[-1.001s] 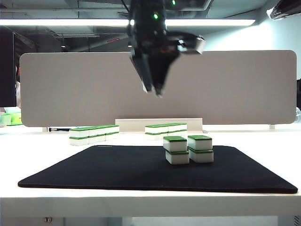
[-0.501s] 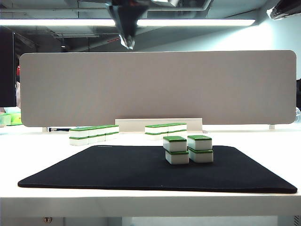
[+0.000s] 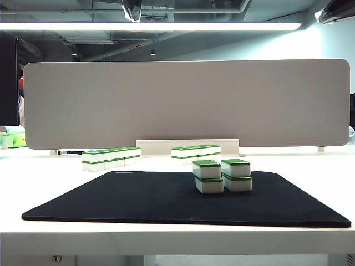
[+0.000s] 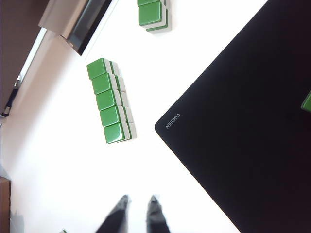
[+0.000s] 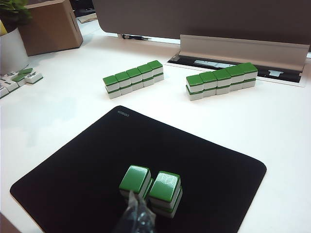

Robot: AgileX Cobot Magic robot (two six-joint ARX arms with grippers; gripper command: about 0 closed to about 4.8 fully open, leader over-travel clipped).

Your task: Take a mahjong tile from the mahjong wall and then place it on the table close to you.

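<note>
Left end effector (image 4: 137,211): hanging high over the white counter (image 4: 63,160), fingers nearly together with only a narrow gap, gripping nothing. In the exterior view only its dark tip (image 3: 131,10) is showing at the upper edge. Right end effector (image 5: 138,218): sitting over the near part of the mat, dark fingertips looking closed together, nothing visibly between them; it is appearing at the top right corner of the exterior view.

Grey divider panel (image 3: 188,102): standing upright across the back of the counter.

Black mat (image 3: 166,197): lying flat on the counter, taking up most of the near area.

Mahjong wall (image 5: 133,78): sitting on the bare counter beyond the mat's far left corner, a row of five green-topped white stacks, two high, touching side by side. A second like row (image 5: 222,80) is lying to its right, just in front of the pale rail at the foot of the divider.

Two lone two-tile stacks (image 3: 222,175): standing on the mat right of centre, just beside each other, the left stack's top tile sitting slightly askew.

Brown cardboard box (image 5: 48,26): standing at the far left corner in the right wrist view.
</note>
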